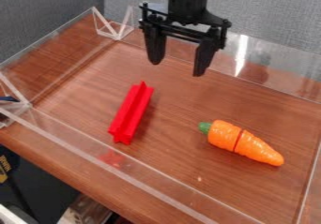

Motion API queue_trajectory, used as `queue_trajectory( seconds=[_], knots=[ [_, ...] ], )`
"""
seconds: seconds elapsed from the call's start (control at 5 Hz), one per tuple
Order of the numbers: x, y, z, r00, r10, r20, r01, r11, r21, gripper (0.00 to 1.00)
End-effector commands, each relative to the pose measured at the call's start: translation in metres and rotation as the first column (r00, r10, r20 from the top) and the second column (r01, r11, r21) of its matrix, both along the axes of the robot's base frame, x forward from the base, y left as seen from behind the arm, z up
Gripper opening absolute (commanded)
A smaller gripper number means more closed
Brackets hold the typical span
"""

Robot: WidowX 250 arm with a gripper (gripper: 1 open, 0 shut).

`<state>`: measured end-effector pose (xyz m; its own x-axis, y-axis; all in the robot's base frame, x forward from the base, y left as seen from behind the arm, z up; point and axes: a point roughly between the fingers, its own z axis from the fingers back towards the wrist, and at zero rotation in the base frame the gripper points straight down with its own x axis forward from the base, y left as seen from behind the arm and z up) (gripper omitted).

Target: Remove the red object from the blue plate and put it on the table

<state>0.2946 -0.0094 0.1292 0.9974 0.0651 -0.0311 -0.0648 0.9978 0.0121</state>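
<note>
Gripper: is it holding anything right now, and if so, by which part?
Nothing is held; the gripper hangs open, and the red bar lies on the table.

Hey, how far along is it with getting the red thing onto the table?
Looks done: the red bar lies directly on the wooden tabletop, with no blue plate in view. In hand: nothing; the gripper hangs above the table, its jaws spread apart with nothing between them. Left: seemingly nothing.
</note>
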Motion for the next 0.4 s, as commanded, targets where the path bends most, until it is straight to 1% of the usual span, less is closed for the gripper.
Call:
queue_trajectory(
  seconds=[0.0, 0.2],
  knots=[
    [0.009, 0.014, 0.001, 0.998, -0.03, 0.063, 0.029, 0.999, 0.013, 1.0],
    [0.019, 0.015, -0.013, 0.998, -0.032, 0.054, 0.031, 0.999, 0.022, 1.0]
  ],
)
